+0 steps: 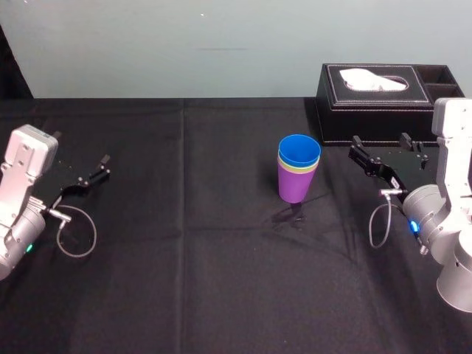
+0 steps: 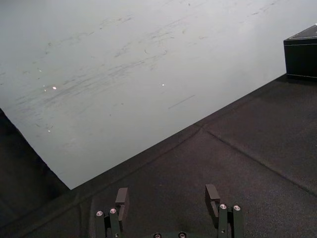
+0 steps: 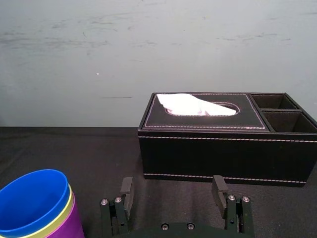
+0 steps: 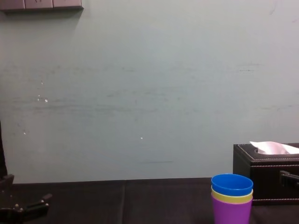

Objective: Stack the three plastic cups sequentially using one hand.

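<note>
The three plastic cups stand nested upright in one stack on the black cloth, right of centre. The purple cup (image 1: 296, 184) is outermost, the yellow-green cup (image 1: 297, 167) shows as a rim inside it, and the blue cup (image 1: 299, 150) is innermost on top. The stack (image 4: 231, 200) is also in the chest view and low in the right wrist view (image 3: 34, 206). My right gripper (image 1: 380, 142) hovers open to the right of the stack, apart from it, with nothing between its fingers (image 3: 127, 186). My left gripper (image 1: 80, 149) hovers open at the far left (image 2: 167, 192), holding nothing.
A black stitched tissue box (image 1: 376, 96) with white tissue and two side compartments stands at the back right, just behind the right gripper (image 3: 172, 181). The black tablecloth (image 1: 184, 258) covers the table up to a pale wall at the back.
</note>
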Robot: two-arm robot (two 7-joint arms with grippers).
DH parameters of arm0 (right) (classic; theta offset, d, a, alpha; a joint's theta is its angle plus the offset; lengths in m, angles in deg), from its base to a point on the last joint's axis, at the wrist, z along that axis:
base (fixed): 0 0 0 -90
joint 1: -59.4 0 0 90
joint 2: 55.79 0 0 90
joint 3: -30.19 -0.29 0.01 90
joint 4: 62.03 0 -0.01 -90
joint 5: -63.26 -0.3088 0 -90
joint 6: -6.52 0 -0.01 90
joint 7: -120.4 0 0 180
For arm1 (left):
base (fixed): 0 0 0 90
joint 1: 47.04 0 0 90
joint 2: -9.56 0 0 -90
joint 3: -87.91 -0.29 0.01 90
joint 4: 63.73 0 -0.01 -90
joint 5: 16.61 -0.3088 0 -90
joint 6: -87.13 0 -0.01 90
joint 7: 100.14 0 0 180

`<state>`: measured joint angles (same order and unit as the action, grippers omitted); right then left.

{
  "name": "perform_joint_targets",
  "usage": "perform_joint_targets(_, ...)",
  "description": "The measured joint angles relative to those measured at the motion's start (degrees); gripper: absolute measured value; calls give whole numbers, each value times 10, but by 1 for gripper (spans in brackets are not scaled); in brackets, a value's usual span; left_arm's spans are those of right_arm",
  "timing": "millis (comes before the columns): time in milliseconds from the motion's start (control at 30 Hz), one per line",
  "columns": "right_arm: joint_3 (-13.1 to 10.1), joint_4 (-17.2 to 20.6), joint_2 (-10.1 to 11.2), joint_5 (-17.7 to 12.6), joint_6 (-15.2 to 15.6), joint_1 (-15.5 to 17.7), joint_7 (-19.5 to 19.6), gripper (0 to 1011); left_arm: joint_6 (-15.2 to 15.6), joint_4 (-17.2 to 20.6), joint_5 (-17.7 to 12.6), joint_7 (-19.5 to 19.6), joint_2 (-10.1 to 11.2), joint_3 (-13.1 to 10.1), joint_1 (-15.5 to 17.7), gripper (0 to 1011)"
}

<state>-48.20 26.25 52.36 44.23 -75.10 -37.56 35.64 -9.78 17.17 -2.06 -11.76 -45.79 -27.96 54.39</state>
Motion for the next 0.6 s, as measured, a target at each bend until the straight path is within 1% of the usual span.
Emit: perform_joint_targets(600,0,0,0,0,0,0,0,1000,0,0,0,0,0,0,0,1011)
